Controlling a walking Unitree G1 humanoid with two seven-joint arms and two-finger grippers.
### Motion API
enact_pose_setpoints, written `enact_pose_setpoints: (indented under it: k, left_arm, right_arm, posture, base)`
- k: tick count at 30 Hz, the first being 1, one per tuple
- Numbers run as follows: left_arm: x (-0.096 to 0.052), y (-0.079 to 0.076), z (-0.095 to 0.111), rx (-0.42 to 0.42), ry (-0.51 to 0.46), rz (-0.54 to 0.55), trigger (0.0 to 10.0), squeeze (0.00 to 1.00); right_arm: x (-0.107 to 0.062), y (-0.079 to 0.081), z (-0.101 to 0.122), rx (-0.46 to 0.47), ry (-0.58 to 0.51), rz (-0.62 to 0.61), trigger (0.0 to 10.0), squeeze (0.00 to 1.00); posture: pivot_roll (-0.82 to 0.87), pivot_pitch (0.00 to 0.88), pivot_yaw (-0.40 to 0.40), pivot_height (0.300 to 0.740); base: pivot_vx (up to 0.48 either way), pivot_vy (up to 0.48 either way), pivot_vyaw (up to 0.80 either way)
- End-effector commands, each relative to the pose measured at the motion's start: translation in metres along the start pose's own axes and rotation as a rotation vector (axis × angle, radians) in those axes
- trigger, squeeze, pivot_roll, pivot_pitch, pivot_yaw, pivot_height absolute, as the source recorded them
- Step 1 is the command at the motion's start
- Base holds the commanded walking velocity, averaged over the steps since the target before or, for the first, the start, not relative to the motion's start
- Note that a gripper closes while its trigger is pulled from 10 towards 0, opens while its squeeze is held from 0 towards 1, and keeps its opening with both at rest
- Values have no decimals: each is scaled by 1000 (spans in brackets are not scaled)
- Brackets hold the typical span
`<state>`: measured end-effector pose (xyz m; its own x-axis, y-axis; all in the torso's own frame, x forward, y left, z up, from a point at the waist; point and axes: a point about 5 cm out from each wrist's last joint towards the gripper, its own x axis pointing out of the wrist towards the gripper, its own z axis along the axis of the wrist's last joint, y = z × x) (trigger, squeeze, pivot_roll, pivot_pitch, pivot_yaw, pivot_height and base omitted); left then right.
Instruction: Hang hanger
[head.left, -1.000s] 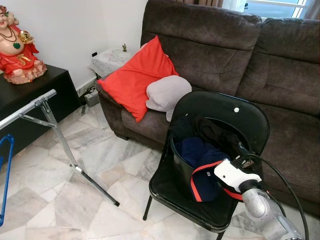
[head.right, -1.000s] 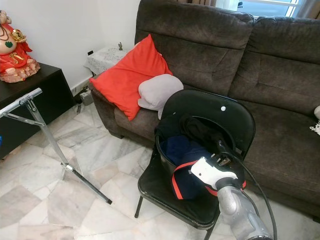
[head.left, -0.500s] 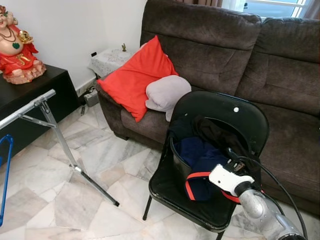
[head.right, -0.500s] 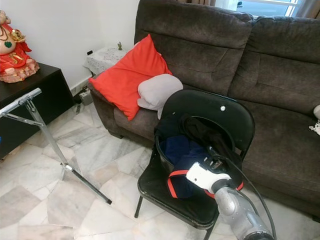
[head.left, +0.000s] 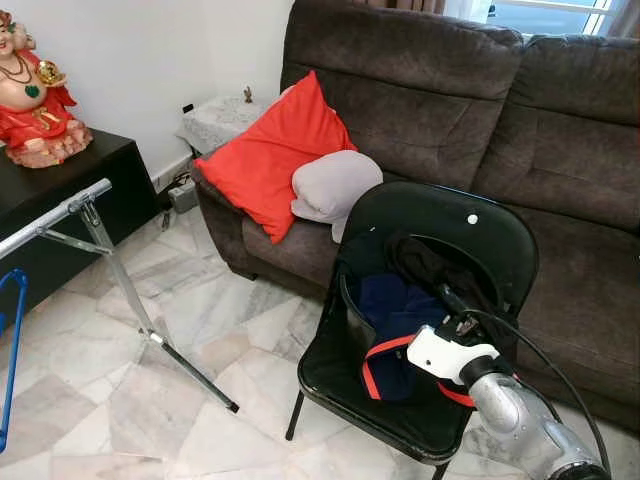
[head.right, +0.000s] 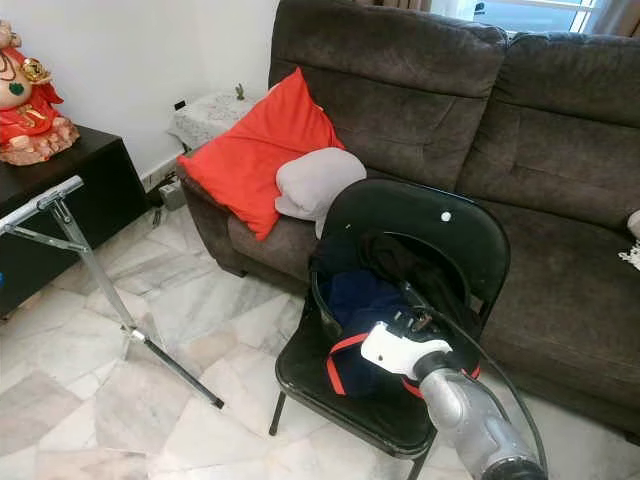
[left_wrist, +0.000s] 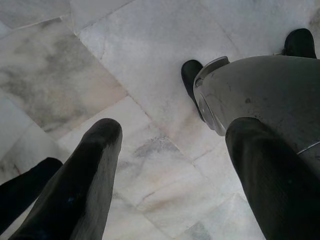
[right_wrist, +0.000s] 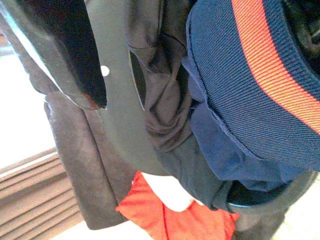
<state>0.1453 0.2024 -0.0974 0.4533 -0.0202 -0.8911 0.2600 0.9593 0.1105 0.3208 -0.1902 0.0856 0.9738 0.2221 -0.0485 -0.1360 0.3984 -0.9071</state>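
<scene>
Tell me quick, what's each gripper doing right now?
Left gripper: open, empty, above the floor.
Right gripper: at the navy garment on the chair; cannot tell.

A black chair (head.right: 415, 225) heaped with dark clothes (head.right: 365, 300) is seen before a brown sofa (head.right: 480, 110), the right arm (head.right: 455, 400) reaching in.

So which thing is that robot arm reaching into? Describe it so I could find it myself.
Start at the big brown sofa. In front of it stands a black folding chair, and on its seat sits a black basket heaped with clothes. The right gripper is at a navy garment with an orange-red band, the one striped piece among the darker, plain clothes beside it.
</scene>
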Motion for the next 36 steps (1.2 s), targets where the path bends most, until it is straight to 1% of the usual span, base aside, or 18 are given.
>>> enact_pose_setpoints:
  k: [1,3,5,10,11,12,14,15,16,17,18,21,22,23,24,25,32,36]
  left_arm:
    - [-1,-9,-11,-6,43,-33,10000,0]
    - [-1,-9,-11,-6,43,-34,10000,0]
    - [-1,-9,-11,-6,42,-34,10000,0]
    - [0,-9,-11,-7,42,-33,10000,0]
    - [0,-9,-11,-7,42,-32,10000,0]
    - [0,-9,-11,-7,42,-32,10000,0]
    - [0,-9,-11,-7,43,-32,10000,0]
    - [0,-9,-11,-7,43,-32,10000,0]
    - [0,-9,-11,-7,43,-32,10000,0]
    - [0,-9,-11,-7,43,-32,10000,0]
    - [-1,-9,-11,-7,43,-32,10000,0]
    - [-1,-9,-11,-8,42,-32,10000,0]
    - [-1,-9,-11,-8,42,-31,10000,0]
    - [-1,-9,-11,-8,42,-31,10000,0]
    - [-1,-9,-11,-8,42,-31,10000,0]
    - [-1,-9,-11,-8,42,-31,10000,0]
    - [-1,-9,-11,-8,43,-32,10000,0]
    - [-1,-9,-11,-8,43,-32,10000,0]
  right_arm:
    - [-2,-1,-3,-6,23,-14,10000,0]
    - [-3,0,-4,-4,32,-6,10000,0]
    - [-5,8,-3,5,29,42,10000,0]
    - [-6,14,-2,6,23,78,10000,0]
    - [-6,15,-1,7,21,86,9725,0]
    - [-4,15,0,9,11,95,4980,0]
    - [-4,16,1,11,1,98,4980,0]
    - [-3,16,3,12,-14,104,6000,0]
    - [-2,16,5,12,-24,108,6000,0]
    - [-1,17,7,13,-39,123,9451,0]
    - [0,18,9,7,-45,139,10000,0]
    - [1,18,10,4,-47,143,10000,0]
    - [1,17,10,4,-47,142,6824,0]
    - [2,17,10,0,-48,141,2863,0]
    - [2,17,10,-3,-48,140,1020,0]
    - [2,17,10,-7,-46,141,0,0]
    - [0,17,-4,-29,36,132,0,0]
    - [1,16,-5,-17,42,123,0,0]
  posture:
    - [7,73,42,740]
    - [6,74,42,740]
    - [6,74,42,740]
    - [9,74,41,740]
    - [9,74,42,740]
    - [9,74,42,740]
    - [9,74,42,740]
    - [9,74,42,740]
    - [9,74,42,740]
    - [9,74,42,740]
    - [11,76,43,740]
    - [12,77,42,740]
    - [12,77,42,740]
    - [12,77,42,740]
    - [12,77,42,740]
    - [12,77,42,740]
    - [13,79,41,740]
    - [14,79,42,740]
  base:
    - [0,0,0]
    - [0,0,0]
    - [0,0,0]
    - [0,0,0]
    - [0,0,0]
    - [0,0,0]
    - [0,0,0]
    - [0,0,0]
    - [0,0,0]
    - [0,0,0]
    - [0,0,0]
    - [0,0,0]
    - [0,0,0]
    - [0,0,0]
    - [0,0,0]
    - [0,0,0]
    - [0,0,0]
    - [0,0,0]
